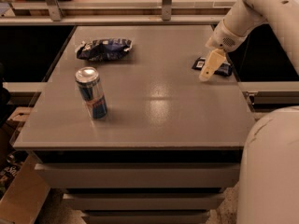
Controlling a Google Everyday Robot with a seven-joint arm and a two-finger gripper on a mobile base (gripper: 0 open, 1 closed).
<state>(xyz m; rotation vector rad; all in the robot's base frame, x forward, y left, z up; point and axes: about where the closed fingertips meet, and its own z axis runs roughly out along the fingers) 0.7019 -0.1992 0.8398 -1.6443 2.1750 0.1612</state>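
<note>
Here my jaws hang over the right side of the table (163, 125), toward its far end, carried by my white arm (240, 17), which reaches in from the upper right. They point downward and slightly left, with their cream tips close above the grey top. From this side-on angle I cannot tell whether they are apart or together.

The thing nearest them is a small dark packet (224, 70) with a pale label, lying flat by the table's right edge. My jaws cross in front of its middle, so only its two ends show. I cannot tell whether they touch it or only hover above it.

Well apart from them, toward the front left, a blue and silver can (92, 93) stands upright. A crumpled dark blue snack bag (103, 48) lies at the far left of the table, beyond the can. My rounded white base (273, 171) fills the lower right corner, and a cardboard box (18, 204) sits on the floor at the lower left.
</note>
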